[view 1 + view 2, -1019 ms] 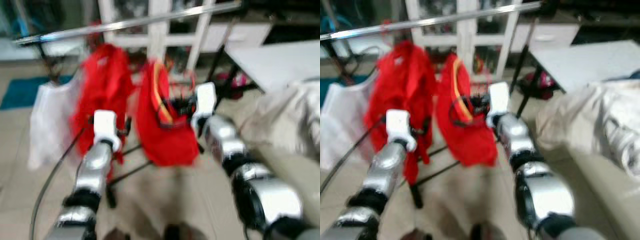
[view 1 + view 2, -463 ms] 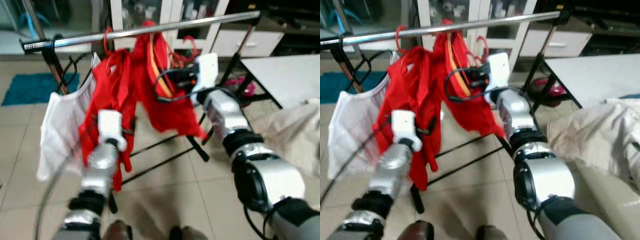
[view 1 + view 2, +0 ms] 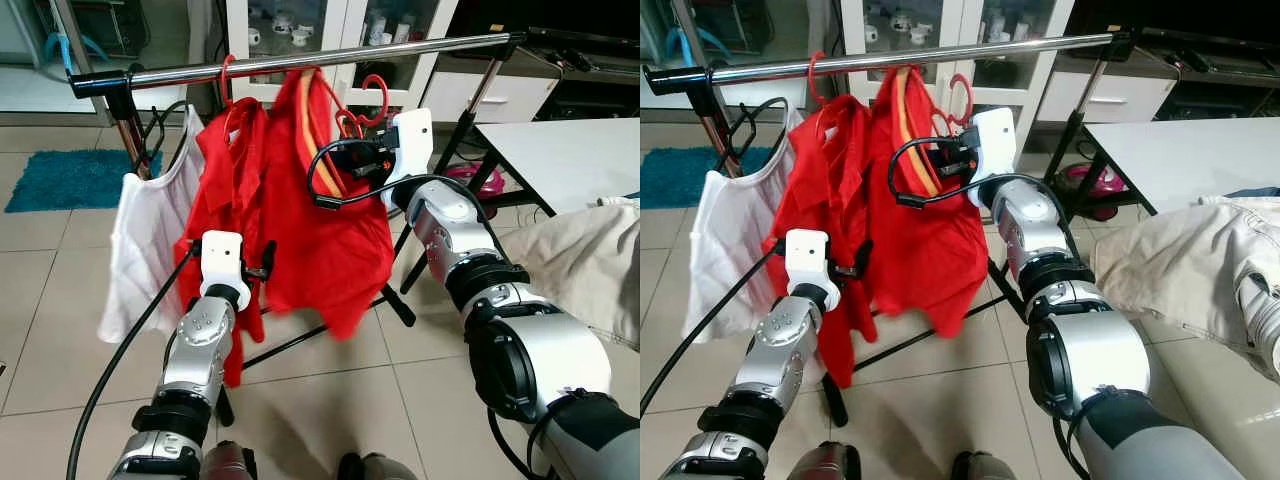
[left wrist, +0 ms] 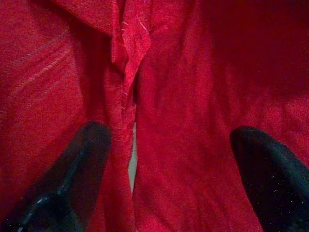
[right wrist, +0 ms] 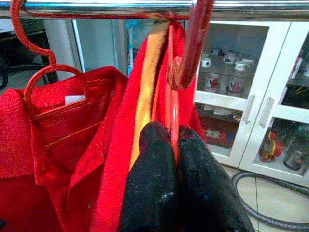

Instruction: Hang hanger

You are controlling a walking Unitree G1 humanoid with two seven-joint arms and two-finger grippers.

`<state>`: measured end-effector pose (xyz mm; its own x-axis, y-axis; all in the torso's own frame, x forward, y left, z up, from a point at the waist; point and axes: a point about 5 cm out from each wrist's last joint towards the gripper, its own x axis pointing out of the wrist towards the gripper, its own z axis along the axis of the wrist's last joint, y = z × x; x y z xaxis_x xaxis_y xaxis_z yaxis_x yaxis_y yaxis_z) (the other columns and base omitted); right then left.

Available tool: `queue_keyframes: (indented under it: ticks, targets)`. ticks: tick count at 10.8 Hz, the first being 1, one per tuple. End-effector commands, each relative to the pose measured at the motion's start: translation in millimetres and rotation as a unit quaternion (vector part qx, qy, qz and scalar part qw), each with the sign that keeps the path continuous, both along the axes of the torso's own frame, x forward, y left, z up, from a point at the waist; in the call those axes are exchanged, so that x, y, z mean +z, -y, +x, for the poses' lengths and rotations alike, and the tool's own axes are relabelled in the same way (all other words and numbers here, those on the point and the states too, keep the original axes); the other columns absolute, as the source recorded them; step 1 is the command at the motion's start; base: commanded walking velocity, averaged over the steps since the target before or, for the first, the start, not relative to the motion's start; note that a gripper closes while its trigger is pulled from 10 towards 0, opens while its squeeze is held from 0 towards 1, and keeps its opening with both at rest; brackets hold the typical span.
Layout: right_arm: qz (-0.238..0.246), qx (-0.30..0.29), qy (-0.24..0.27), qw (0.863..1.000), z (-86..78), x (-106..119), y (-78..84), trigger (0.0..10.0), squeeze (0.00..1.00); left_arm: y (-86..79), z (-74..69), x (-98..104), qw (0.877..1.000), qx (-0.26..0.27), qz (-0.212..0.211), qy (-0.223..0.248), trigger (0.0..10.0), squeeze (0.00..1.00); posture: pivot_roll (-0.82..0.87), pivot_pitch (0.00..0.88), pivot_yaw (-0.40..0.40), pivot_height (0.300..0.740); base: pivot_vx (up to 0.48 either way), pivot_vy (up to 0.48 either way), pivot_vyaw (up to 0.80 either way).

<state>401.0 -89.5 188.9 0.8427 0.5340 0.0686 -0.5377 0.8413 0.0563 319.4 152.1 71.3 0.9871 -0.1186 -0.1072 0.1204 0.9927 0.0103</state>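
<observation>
Pinching the red hanger (image 5: 175,101) by its neck, my right tool (image 5: 175,140) holds it up at the rail (image 3: 300,62), fingers closed flat on the plastic so the hook can go over the bar. My left tool (image 4: 169,159), spread wide, faces the red garment (image 3: 330,230) without gripping it. Beyond stand a white shirt (image 3: 150,230), glass cabinets (image 3: 940,20), tiled floor (image 3: 50,330) and a white desk (image 3: 570,150).
</observation>
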Motion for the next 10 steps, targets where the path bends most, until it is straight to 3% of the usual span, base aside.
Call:
queue_keyframes:
  ticks: [1, 7, 10]
  targets:
    - [0.016, -0.003, 0.046, 0.999, 5.4, 28.0, 0.0, 0.0, 0.00, 4.0, -0.8, -0.4, 1.000, -0.006, 0.001, -0.003, 10.0, 0.00, 0.09, 0.083, -0.128, 0.740, 0.000, 0.000, 0.00]
    - [-0.043, 0.037, 0.030, 0.998, 9.2, 38.9, -9.4, 0.0, 0.00, 4.9, -13.5, -12.1, 1.000, 0.003, 0.002, -0.028, 10.0, 0.00, 0.12, 0.124, -0.171, 0.740, 0.000, 0.000, 0.00]
    - [-0.046, 0.013, 0.040, 0.998, 14.5, 57.2, -6.0, 0.0, 0.00, 10.7, -22.8, -19.8, 0.999, -0.001, 0.010, -0.046, 10.0, 0.00, 0.14, 0.144, -0.195, 0.740, 0.000, 0.000, 0.00]
